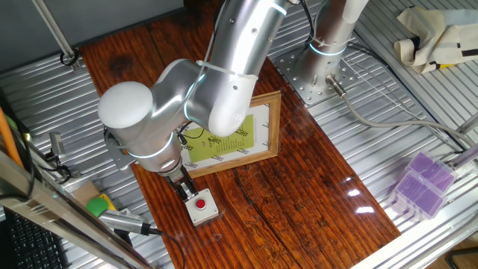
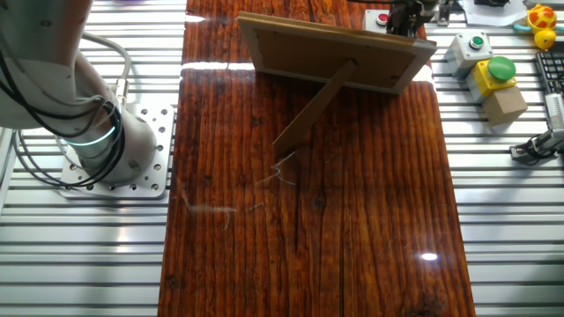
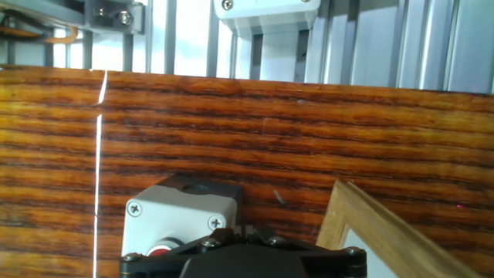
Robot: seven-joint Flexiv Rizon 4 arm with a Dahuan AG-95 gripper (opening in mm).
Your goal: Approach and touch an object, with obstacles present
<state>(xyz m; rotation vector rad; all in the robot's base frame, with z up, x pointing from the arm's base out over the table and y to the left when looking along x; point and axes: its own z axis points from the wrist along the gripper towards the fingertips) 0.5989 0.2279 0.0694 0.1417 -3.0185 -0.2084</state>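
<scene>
Wooden worktop (image 1: 299, 187) carrying the picture frame (image 1: 270, 119), propped upright on its rear strut. Just in front of it sits the grey push-button box (image 1: 202, 207) — red button uppermost. The gripper (image 1: 187, 191) is at the box's edge; jaws appear closed, holding nothing.

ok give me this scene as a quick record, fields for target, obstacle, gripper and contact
target: button box, grey with a red button, on the wooden table
obstacle: picture frame, propped upright just behind the box
gripper: gripper, fingertips down at the box's top, jaws look closed
contact: appears to touch near the red button; exact contact not clear
</scene>
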